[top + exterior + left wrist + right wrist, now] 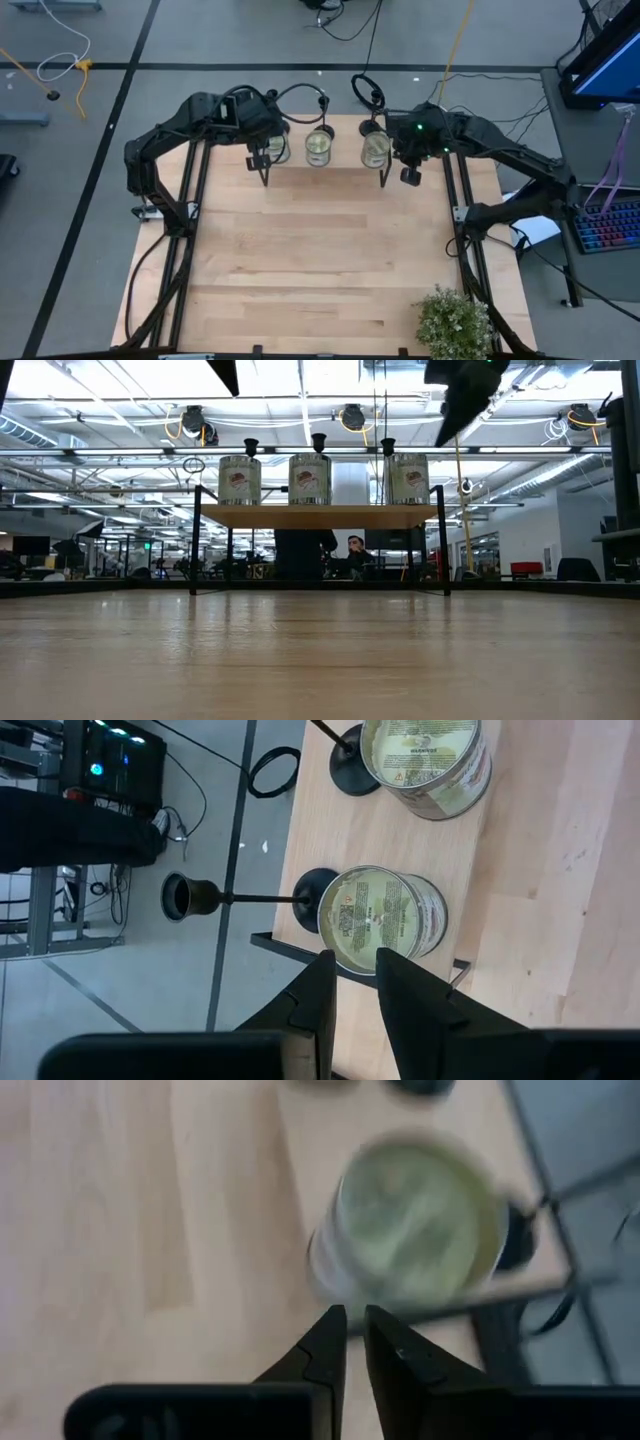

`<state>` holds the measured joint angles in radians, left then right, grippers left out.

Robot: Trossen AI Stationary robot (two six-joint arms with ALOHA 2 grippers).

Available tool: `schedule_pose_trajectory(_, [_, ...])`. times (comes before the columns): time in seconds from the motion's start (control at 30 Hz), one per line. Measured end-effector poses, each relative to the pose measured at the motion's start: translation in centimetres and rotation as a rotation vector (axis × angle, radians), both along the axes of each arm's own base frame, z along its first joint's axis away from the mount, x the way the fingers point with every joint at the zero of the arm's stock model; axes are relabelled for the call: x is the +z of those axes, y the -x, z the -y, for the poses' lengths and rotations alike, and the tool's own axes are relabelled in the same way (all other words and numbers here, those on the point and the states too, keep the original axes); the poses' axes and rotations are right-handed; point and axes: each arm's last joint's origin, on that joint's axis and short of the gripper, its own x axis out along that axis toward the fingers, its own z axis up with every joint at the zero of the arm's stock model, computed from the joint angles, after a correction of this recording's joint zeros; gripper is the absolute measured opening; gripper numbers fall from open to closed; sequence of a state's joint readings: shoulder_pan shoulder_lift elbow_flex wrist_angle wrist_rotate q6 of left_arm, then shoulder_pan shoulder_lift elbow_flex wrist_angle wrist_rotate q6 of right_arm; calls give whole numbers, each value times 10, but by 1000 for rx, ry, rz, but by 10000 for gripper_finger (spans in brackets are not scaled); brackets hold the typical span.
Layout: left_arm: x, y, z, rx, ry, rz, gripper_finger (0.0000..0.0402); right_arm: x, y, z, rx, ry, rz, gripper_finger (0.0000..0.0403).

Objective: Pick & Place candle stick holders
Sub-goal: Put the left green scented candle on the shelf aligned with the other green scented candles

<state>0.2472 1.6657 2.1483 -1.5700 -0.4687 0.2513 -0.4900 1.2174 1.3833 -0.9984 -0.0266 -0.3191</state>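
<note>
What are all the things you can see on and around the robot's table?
Metal cans with printed labels: three, in a row on the raised wooden shelf at the table's far edge.
Small black candle stick holders: three, thin stems with cup tops, standing just behind the cans.
Green leafy plant: one, at the table's near right corner.
Light wooden table: one, bare in the middle.
Keyboard: one, colourful, on a side desk to the right.
Person: one, seated in the room beyond.
Left gripper: dark, above the left can, fingers nearly closed.
Right gripper: dark, above the right can, fingers nearly closed.
</note>
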Motion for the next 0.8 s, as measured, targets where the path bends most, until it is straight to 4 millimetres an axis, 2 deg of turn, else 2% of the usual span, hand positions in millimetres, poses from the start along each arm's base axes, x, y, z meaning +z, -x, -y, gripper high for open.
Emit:
schedule_pose_trajectory(0.13, [0,0,1,-10,-2,-5,81,-9,4,-1,-74,-18,4,33])
schedule_pose_trajectory(0.4, [0,-1,2,-21,31,6,81,-37,-7,8,-102,50,-26,33])
schedule_pose_trajectory(0.63, [-1,-1,2,-28,37,6,81,-36,-17,13,-103,81,41,34])
schedule_pose_trajectory(0.8, [-1,-1,3,-21,42,14,81,-33,-16,13,-100,96,62,34])
